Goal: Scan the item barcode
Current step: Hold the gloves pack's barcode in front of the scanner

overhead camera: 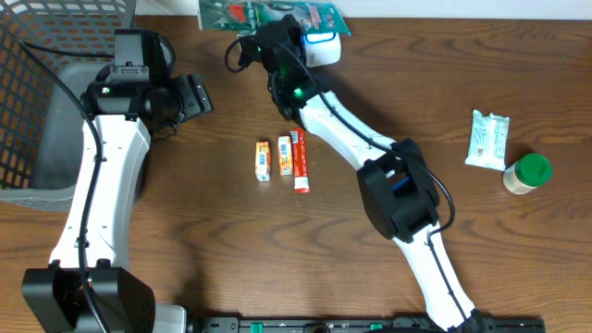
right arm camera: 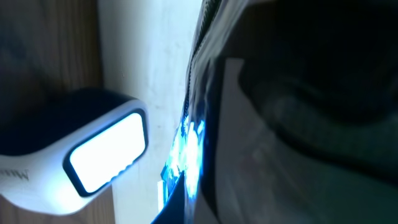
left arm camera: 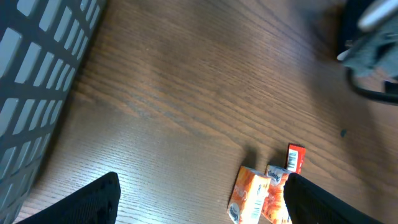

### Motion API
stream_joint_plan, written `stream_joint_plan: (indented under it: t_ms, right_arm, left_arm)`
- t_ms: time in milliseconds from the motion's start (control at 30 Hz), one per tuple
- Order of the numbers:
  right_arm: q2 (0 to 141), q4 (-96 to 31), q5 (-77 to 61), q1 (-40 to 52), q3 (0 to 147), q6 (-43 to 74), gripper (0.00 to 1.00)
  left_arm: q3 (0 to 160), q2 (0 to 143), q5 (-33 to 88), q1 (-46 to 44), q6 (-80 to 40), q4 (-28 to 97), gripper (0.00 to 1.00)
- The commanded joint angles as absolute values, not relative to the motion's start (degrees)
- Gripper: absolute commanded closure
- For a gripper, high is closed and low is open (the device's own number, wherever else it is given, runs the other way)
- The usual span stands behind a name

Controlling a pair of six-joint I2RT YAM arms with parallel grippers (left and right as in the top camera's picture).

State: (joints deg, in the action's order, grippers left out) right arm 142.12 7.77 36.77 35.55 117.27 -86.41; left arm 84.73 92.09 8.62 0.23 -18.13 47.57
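Right tool (overhead camera: 277, 35) clamped on packet (overhead camera: 231, 14), left tool (overhead camera: 196, 94) gaping idle: presents packet to lit scanner (overhead camera: 326, 48), so scan likely under way, release left.

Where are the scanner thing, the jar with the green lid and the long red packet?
scanner (right arm camera: 106, 152): right wrist view, on its glowing window.
jar (overhead camera: 532, 169): overhead view, on its green lid.
red packet (overhead camera: 300, 162): overhead view, middle of its length.

Dark wood-grain table (overhead camera: 231, 240), grey mesh basket (overhead camera: 37, 111) at its left edge, under even light.
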Motion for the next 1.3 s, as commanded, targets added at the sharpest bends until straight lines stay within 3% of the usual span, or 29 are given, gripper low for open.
stream_joint_plan:
  t_ms: [0, 700, 1267]
  right_arm:
    - [144.51, 8.67, 37.78, 35.44, 118.26, -89.41, 0.99]
    - [147.15, 0.38, 35.0, 34.96, 118.21, -78.72, 0.99]
    - [146.89, 1.34, 34.54, 34.59, 118.24, -72.34, 0.99]
  left_arm:
    - [84.71, 91.61, 7.88, 0.36, -17.61, 47.64, 0.15]
    - [84.71, 91.61, 7.88, 0.36, -17.61, 47.64, 0.15]
    - [84.71, 91.61, 7.88, 0.36, -17.61, 47.64, 0.15]
